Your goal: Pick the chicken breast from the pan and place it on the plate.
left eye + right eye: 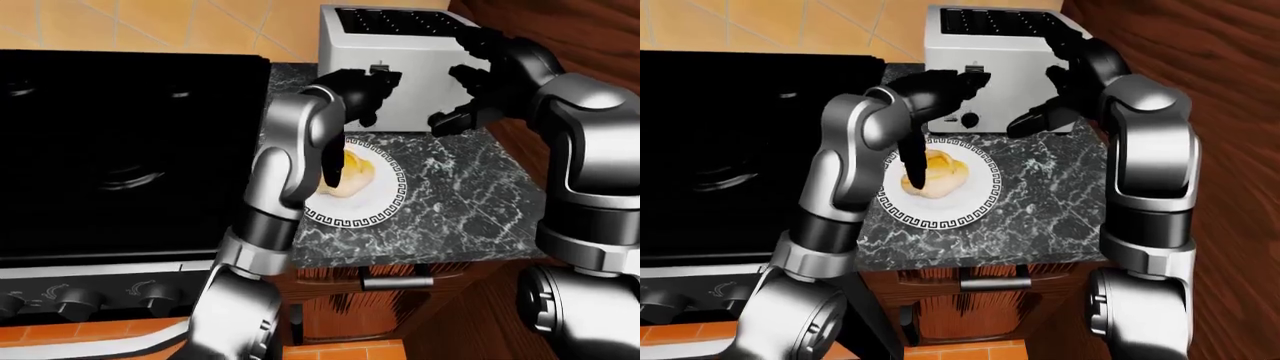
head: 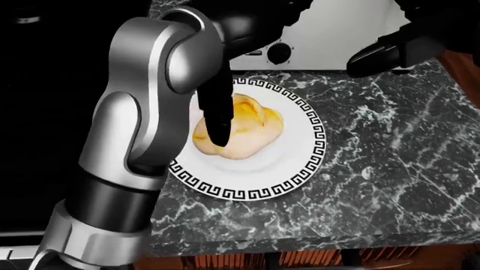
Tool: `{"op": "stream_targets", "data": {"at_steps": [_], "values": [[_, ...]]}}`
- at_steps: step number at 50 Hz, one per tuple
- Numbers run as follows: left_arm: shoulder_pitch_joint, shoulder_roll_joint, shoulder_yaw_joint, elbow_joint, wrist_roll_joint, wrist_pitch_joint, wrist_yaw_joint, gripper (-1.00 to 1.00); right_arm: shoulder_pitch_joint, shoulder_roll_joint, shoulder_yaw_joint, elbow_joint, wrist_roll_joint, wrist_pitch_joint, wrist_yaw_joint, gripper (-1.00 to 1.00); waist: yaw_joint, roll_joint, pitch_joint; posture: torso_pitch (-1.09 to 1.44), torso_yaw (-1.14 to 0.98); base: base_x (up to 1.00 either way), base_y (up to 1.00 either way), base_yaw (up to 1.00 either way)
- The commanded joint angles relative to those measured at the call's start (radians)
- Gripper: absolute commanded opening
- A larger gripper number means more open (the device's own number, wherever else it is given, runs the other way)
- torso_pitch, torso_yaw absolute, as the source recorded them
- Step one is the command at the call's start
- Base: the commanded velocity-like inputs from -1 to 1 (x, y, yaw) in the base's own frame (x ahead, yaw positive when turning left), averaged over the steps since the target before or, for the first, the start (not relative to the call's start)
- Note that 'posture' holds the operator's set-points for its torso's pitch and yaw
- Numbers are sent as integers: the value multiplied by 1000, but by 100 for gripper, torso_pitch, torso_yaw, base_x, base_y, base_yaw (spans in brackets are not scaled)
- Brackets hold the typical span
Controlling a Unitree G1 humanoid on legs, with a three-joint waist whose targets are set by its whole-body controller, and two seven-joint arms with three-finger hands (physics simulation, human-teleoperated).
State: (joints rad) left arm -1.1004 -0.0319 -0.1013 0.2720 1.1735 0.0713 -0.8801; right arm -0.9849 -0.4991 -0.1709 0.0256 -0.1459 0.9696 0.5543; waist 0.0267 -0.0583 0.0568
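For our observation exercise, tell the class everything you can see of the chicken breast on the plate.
The chicken breast is a plump, rounded lump, pale cream with golden-yellow browning on top, smooth and glossy. It lies on the white plate with the black key-pattern rim, toward its upper left in the head view. One dark finger of the left robot hand crosses its left side; whether it touches is unclear.

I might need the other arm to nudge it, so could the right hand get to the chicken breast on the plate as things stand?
Probably yes: the right hand hovers open above the counter by the toaster. The chicken breast lies exposed on that side; the left hand crowds the other.
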Motion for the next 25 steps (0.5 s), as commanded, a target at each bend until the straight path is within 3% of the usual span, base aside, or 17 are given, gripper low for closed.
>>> {"op": "stream_targets", "data": {"at_steps": [1,17,25], "values": [[-46,13,15,-22,-10,-2,22,100,-37,-16,-14,-29,-2,-24,-8,100,1,-5,-32,0,0,0,0,0],[-152,132,63,177,-126,-40,138,100,-48,-20,-10,-14,-2,-32,-13,100,-2,3,-31,0,0,0,0,0],[-242,190,88,351,-190,-73,257,100,-58,-22,-11,-8,-5,-32,-14,100,-5,6,-28,0,0,0,0,0]]}}
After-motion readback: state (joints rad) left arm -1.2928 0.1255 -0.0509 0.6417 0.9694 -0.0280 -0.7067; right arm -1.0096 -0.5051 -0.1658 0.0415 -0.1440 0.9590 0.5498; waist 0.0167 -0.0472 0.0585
